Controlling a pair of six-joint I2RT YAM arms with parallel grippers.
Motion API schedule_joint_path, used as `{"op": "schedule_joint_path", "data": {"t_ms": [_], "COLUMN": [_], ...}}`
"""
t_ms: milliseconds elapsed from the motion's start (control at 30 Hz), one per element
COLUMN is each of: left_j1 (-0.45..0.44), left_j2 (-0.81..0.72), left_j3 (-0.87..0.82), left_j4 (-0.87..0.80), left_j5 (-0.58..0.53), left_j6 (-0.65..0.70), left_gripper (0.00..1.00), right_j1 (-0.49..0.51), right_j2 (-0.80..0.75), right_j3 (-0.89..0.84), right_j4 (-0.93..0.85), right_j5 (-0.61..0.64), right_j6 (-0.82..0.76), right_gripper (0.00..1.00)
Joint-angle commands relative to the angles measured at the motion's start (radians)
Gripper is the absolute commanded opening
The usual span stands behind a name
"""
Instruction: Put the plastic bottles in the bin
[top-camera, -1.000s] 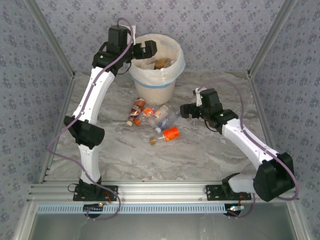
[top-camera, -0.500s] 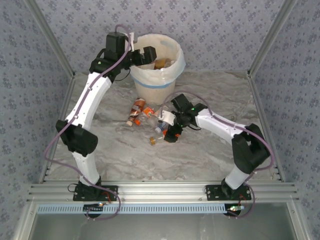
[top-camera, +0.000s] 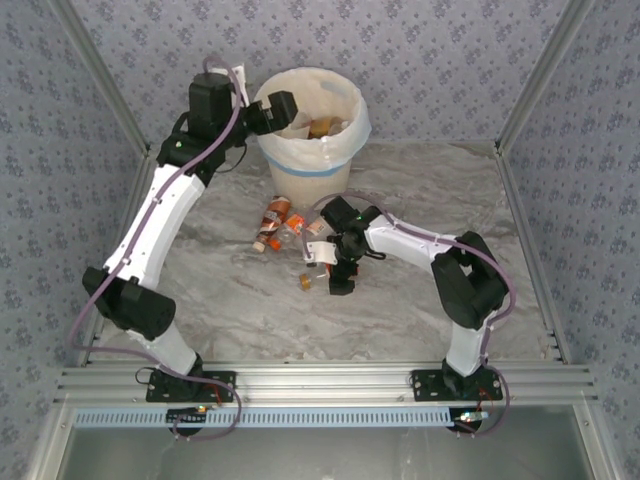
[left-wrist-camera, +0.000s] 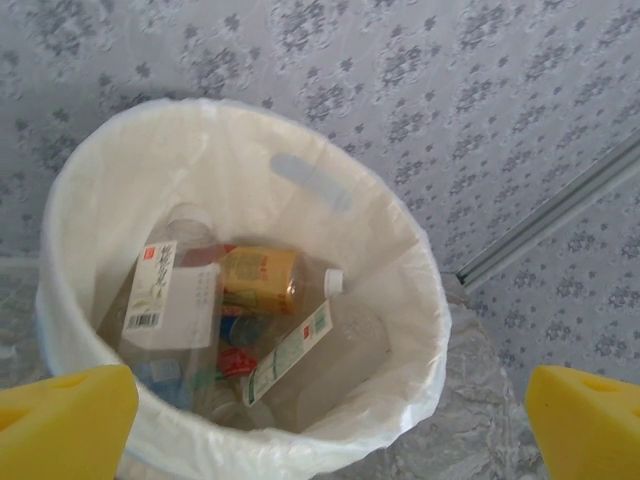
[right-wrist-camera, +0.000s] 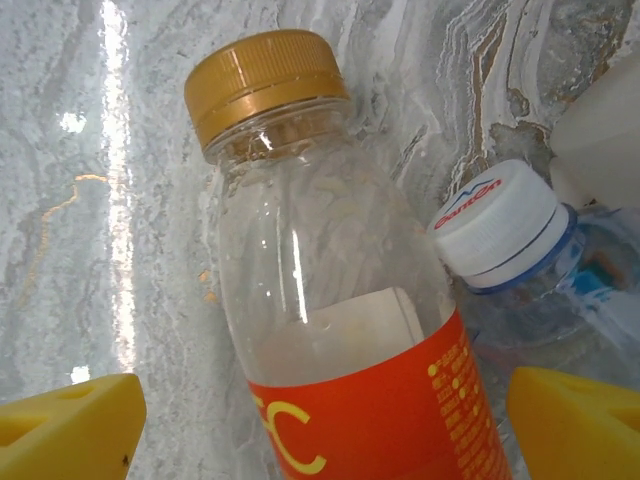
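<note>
Left wrist: bottles (left-wrist-camera: 258, 281) inside bin (left-wrist-camera: 128, 185)

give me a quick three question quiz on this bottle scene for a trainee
1. True or false: the left gripper, open and empty, looks down into the bin, which already holds bottles.
2. What colour is the cap of the orange-labelled bottle lying under the right gripper? A gold B blue C green
3. Fill in: the right gripper is ____ (open or shut).
Key: 1 true; 2 A; 3 open
</note>
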Motion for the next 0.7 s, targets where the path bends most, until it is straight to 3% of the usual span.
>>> {"op": "schedule_joint_path", "data": {"t_ms": [0,433,667], "left_j1": [0.018,0.115,0.158], "left_j2": [-0.080,-0.313,-0.382], "left_j3": [-0.097,-0.377,-0.491], "left_j4": [0.127,0.163,0.145], "left_j5": [-0.054,-0.171,-0.233], "left_j6": [-0.053,-0.126,-0.139], "left_gripper": [0.99,1.00,0.99], "right_j1": [0.011,0.052,0.072], "right_j2": [0.025,0.053,0.047], "right_j3": [0.030,-0.005,-0.054], "right_j4": [-0.043,0.012,0.085], "right_j5": [0.038,0.135,0.148], "right_j6": [-0.052,-0.127,-0.154], "right_gripper": [0.95,0.90,0.82]}}
